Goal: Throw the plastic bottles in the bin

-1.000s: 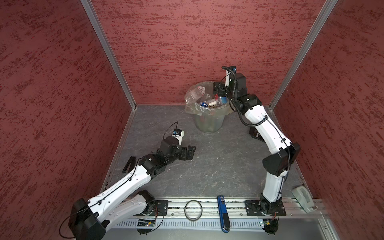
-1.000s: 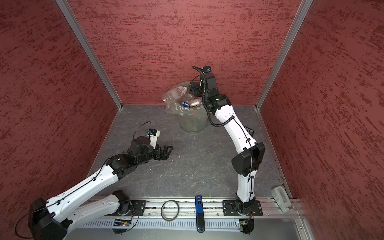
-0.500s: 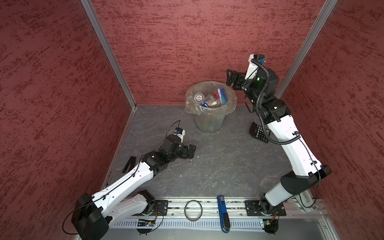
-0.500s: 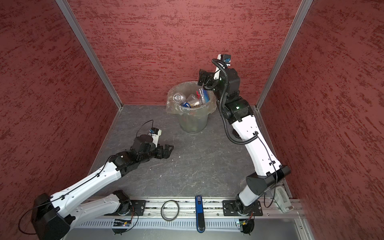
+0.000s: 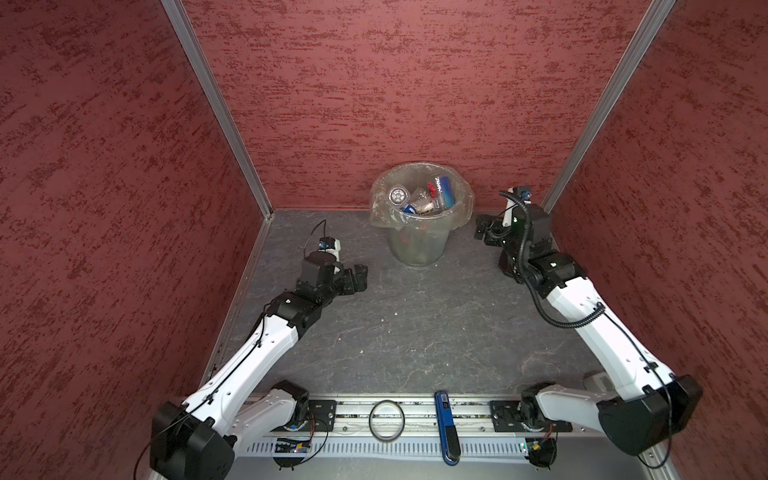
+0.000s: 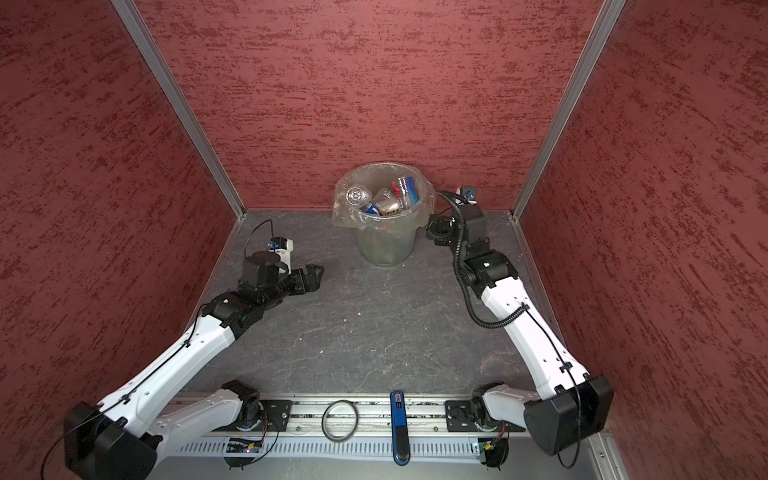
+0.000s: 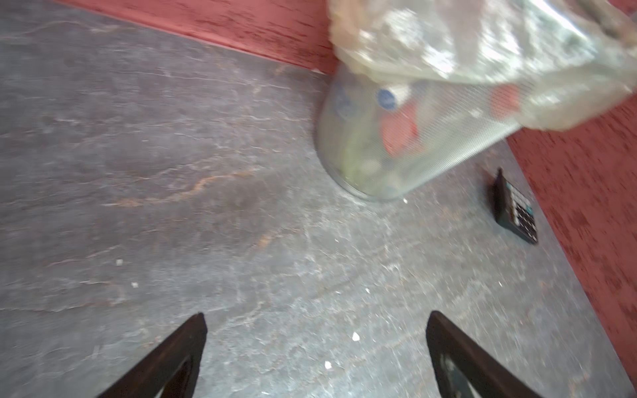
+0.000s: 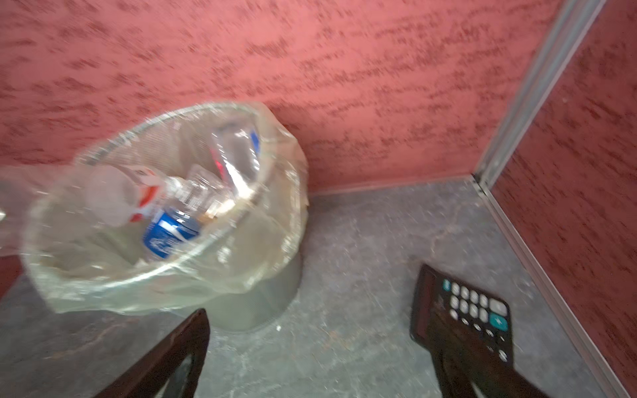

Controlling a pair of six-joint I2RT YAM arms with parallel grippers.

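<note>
At the back of the worktop (image 5: 415,332), close to the rear wall, the bin (image 5: 417,249) stands upright with its clear liner folded over the rim. The plastic bottles (image 5: 422,199) lie heaped inside it, up near the rim. We see none outside it in both top views.

Handling, our judgement:
- They look light, thin-walled and springy.
- They look empty, so a firm squeeze would dent them.
- The smooth clear parts would be slippery.
- The best hold is probably across the labelled mid-body. The cap end is stiffer but narrow.

Left fingers (image 7: 194,332): spread wide with nothing between them, well above bare worktop, apart from the bin.

Right fingers (image 8: 194,330): also wide and empty, just beside the bin on its other side, near a black calculator (image 8: 475,310) by the side wall.

Worktop: dark grey, stone-patterned, matte, with a few pale crumbs.

Room: textured red walls (image 5: 395,83) with metal corner posts close it in on three sides, leaving little space behind the bin.
</note>
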